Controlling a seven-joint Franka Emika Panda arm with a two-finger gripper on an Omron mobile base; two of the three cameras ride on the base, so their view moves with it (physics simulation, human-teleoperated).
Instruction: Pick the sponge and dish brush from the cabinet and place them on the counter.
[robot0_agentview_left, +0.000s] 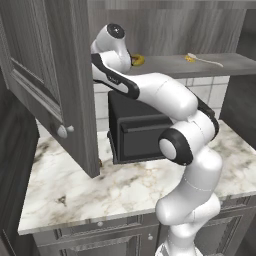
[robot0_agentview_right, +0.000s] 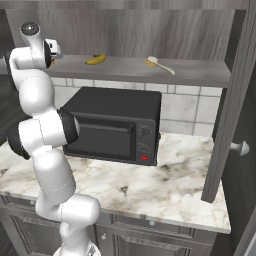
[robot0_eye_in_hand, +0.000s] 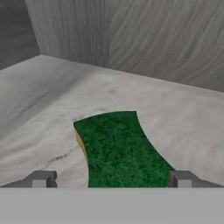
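Gripper (robot0_eye_in_hand: 112, 180) sits inside the cabinet (robot0_agentview_left: 55, 75), jaws spread wide with nothing between them; the two dark fingertips (robot0_eye_in_hand: 41, 179) stand to either side of the sponge (robot0_eye_in_hand: 120, 148), which lies flat on the grey shelf (robot0_eye_in_hand: 52, 100) directly ahead, green scouring face up, a thin yellow layer showing along its left edge. From the hand view the sponge's near end runs between the tips, but I cannot tell whether they are low enough to touch its sides. Judgement: this is the approach for the first pick, nothing moved to the counter (robot0_agentview_left: 125, 185) yet. Handling estimate: the sponge should be very light and soft, compressing under the pads, with a rough top that should not slip; the best hold looks to be across the short width, pads on the long side faces, low enough to catch the yellow layer rather than skim the green top. Risk: a shallow grip could pinch a corner only and let it twist out. The dish brush (robot0_agentview_right: 161, 64) lies on the same shelf, well apart toward the right, white handle pointing outward, yellow head near the back wall; a banana (robot0_agentview_right: 95, 59) rests between it and the arm. A black microwave (robot0_agentview_right: 117, 125) stands on the counter beneath the shelf.
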